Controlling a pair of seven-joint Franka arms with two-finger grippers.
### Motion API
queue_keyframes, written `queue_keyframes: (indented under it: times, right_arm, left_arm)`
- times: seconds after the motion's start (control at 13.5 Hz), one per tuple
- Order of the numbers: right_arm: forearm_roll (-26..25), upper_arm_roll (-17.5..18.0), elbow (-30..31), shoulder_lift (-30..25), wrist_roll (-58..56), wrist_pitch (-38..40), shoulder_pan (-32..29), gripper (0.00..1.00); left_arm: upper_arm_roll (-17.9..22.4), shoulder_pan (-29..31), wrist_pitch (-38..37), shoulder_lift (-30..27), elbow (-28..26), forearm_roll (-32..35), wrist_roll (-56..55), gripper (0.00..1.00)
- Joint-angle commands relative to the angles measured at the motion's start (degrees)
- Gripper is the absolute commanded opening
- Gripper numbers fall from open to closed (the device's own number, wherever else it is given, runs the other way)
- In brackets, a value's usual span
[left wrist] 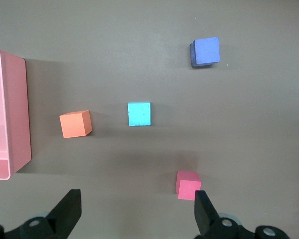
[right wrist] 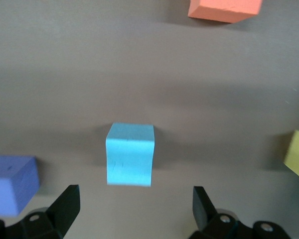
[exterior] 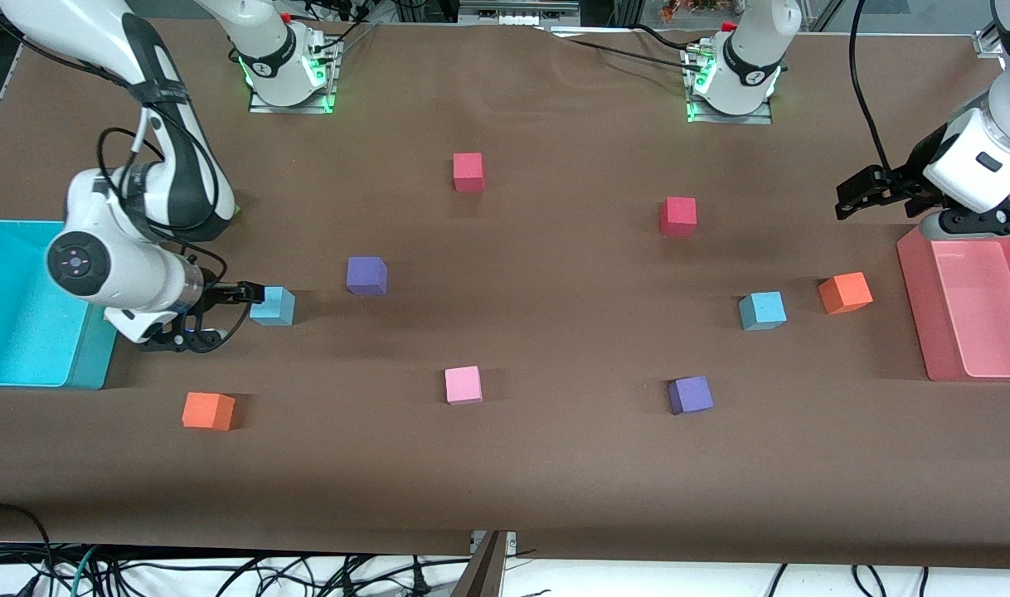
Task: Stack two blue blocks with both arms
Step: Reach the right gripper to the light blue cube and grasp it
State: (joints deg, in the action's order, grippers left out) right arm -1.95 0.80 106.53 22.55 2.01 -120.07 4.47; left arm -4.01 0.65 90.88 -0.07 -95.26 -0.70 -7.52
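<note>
On the brown cloth-covered desk (exterior: 505,481), nearest the front camera, sit an orange foam cube (exterior: 208,410), a pink foam cube (exterior: 463,385) and a purple foam cube (exterior: 690,395).

Next row back: one light-blue foam cube (exterior: 273,305) lies toward the right arm's end of the desk, beside the large cyan plastic bin (exterior: 16,332). The right gripper (exterior: 238,311) is approaching this cube, coming from the bin side. Its jaws are spread wide and grip nothing; in the right wrist view the cube (right wrist: 130,154) lies a little ahead of the tips, centred on the gap between the black fingers (right wrist: 66,206), touching neither.

The second light-blue foam cube (exterior: 762,310) rests toward the left arm's end, untouched, just beside a second orange foam cube (exterior: 845,293). A second purple foam cube (exterior: 366,275) sits in this row too, slightly farther back.

Farther back stand two red foam cubes (exterior: 678,215), (exterior: 468,172), well apart.

The left gripper (exterior: 855,197) hangs high near the pink plastic bin (exterior: 915,282), waiting. Its jaws are released and empty; the left wrist view shows the second light-blue cube (left wrist: 139,113) well ahead of the fingers (left wrist: 203,209).

The two light-blue cubes lie well apart, unstacked.
</note>
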Motion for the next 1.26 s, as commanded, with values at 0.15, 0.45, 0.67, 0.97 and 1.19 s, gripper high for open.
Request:
queue_keyframes:
  times: [0.15,0.45,0.67,0.97,1.19]
  right_arm:
    - [-0.2,0.2,8.6,-0.1,0.7,-11.1,-0.1,1.0]
    - [-0.2,0.2,8.3,2.8,1.3,-13.2,0.3,1.0]
    - [-0.2,0.2,8.3,4.0,1.4,-14.1,0.4,1.0]
    - [-0.2,0.2,8.2,5.0,1.4,-13.8,0.7,0.82]
    - [-0.2,0.2,8.2,5.1,1.4,-13.3,0.9,0.0]
  left_arm:
    - [-0.5,0.3,-0.2,-0.4,0.4,1.2,-0.1,1.0]
    - [-0.5,0.3,-0.2,-0.4,0.3,1.2,-0.1,1.0]
    - [-0.5,0.2,-0.2,-0.4,0.5,1.3,-0.1,1.0]
    - [-0.6,0.0,-0.2,-0.4,0.5,1.2,-0.2,1.0]
    - [-0.6,-0.1,-0.2,-0.4,0.5,1.2,-0.2,1.0]
